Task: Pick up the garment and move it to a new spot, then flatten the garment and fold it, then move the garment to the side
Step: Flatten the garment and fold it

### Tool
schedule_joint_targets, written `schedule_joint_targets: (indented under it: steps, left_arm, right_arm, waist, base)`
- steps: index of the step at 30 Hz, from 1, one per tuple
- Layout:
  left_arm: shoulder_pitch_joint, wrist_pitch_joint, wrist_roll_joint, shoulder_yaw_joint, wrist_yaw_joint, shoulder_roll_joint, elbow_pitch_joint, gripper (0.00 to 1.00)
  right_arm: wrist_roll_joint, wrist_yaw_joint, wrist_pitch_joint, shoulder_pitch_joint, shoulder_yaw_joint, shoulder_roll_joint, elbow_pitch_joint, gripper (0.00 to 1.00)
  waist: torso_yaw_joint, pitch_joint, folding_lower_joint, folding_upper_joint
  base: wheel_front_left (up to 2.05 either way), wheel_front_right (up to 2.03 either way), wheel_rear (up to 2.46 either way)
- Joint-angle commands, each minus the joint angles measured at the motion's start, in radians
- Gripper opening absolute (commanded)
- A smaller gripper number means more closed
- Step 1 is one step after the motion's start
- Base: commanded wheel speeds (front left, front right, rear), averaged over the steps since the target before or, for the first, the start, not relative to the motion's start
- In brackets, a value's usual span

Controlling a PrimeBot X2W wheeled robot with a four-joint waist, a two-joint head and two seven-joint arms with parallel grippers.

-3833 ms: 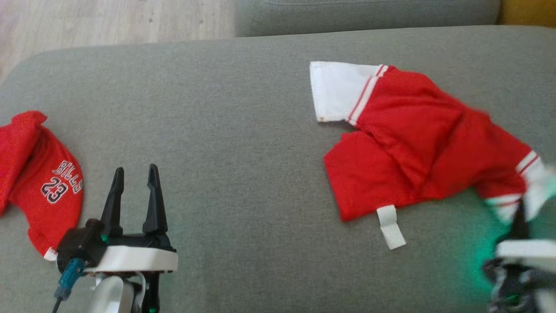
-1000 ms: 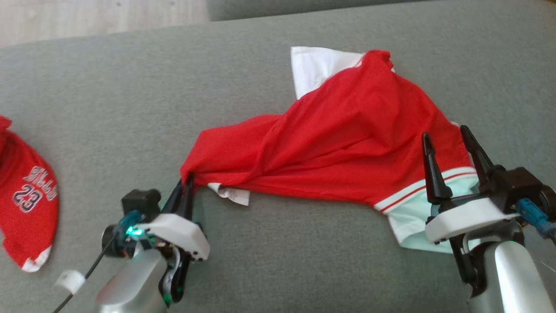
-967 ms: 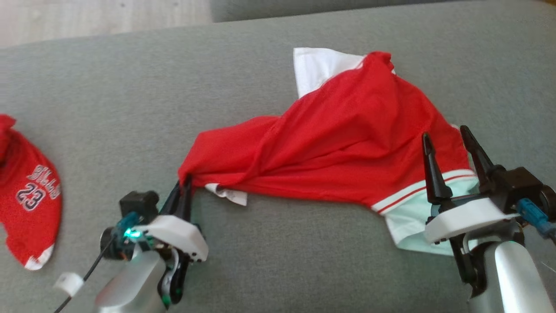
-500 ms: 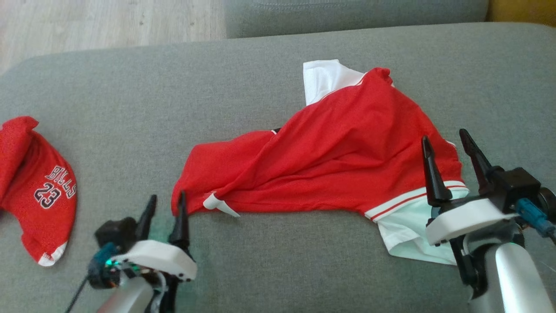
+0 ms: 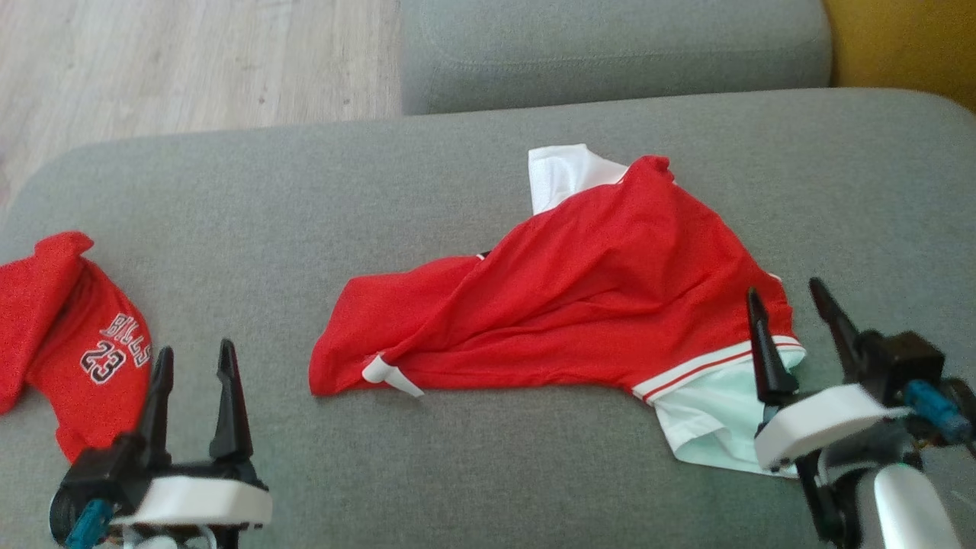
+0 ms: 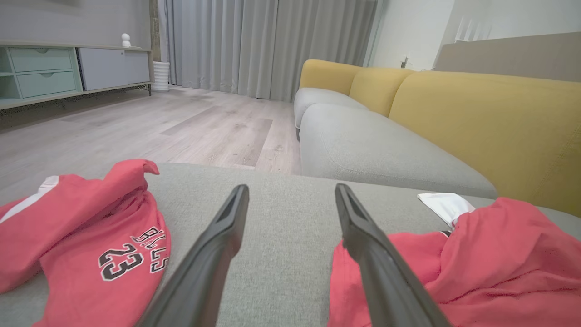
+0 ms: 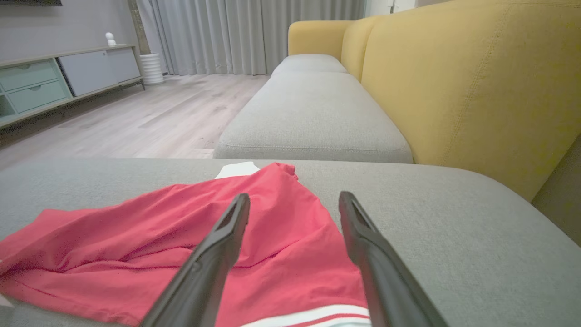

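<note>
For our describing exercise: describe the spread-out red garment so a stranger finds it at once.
Start at the grey cushion. Right of its middle lies the red garment with white striped ends. Unlike the jersey at left, it shows no number.

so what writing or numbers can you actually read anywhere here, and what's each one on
"23": dark digits with a pale outline, on the red jersey lying at the left of the grey cushion.
"B_LLS": arched just above the number on the same jersey; the second letter is lost in a crease.
White tag at the near edge of the red garment: too small to read any print.
</note>
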Motion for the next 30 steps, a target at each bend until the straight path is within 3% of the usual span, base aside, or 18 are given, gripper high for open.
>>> schedule_joint_targets:
  steps: [1,22,30]
  left_arm:
    - [-0.033,-0.009,0.008,0.049,-0.005,0.013,-0.02,1.0]
    - [-0.068,0.083,0.011,-0.01,0.006,0.006,0.015,1.0]
    - [-0.183,0.149,0.036,-0.083,-0.006,-0.036,0.163,1.0]
  right_arm:
    - [0.011,0.008,-0.003,-0.005,0.03,-0.008,-0.027,1.0]
    - [0.041,0.008,-0.01,0.011,0.046,-0.008,-0.015,1.0]
    - [0.047,0.008,-0.003,-0.015,0.078,-0.008,-0.016,1.0]
  waist:
    - [-0.007,-0.015,0.0002,0.0]
    - [-0.029,0.004,0.0002,0.0]
    - [-0.057,0.065,0.0002,0.0]
  base:
    - [0.0,0.0,0.0]
    - [0.0,0.0,0.0]
    - [0.0,0.0,0.0]
